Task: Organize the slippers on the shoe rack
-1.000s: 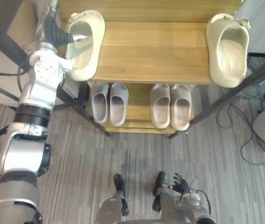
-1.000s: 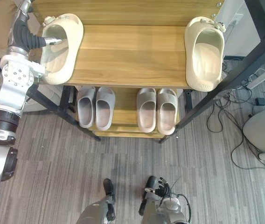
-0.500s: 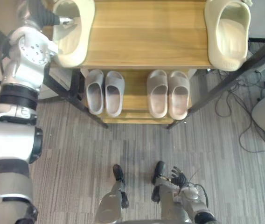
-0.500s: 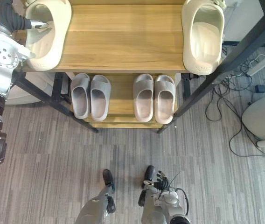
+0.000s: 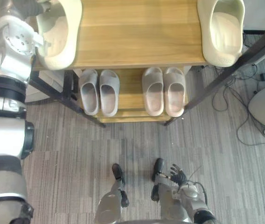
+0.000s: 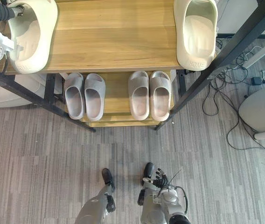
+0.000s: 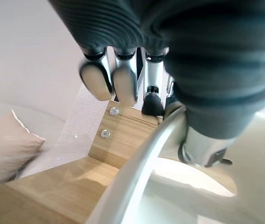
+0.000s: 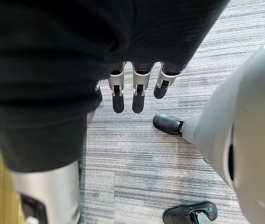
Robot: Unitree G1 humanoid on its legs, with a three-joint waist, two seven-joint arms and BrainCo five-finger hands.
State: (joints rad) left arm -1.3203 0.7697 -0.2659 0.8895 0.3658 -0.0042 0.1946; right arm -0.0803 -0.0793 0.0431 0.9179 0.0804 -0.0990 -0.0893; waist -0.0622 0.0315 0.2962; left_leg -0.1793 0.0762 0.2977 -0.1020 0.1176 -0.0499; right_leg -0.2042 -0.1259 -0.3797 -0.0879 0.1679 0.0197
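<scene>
Fingers (image 7: pixel 125 86) of left hand (image 7: pixel 207 93) seemingly clamping cream slipper (image 5: pixel 60 42) rim, right hand (image 5: pixel 177 177) spread

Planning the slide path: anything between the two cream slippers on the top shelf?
Nothing: bare wood of the top shelf runs between the left cream slipper and the right cream slipper, per the left eye view.

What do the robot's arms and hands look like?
The left arm is silver-grey with black bands at the joints. The left hand and the right hand each have a dark ribbed cover and silver fingers; the right's tips are dark.
</scene>
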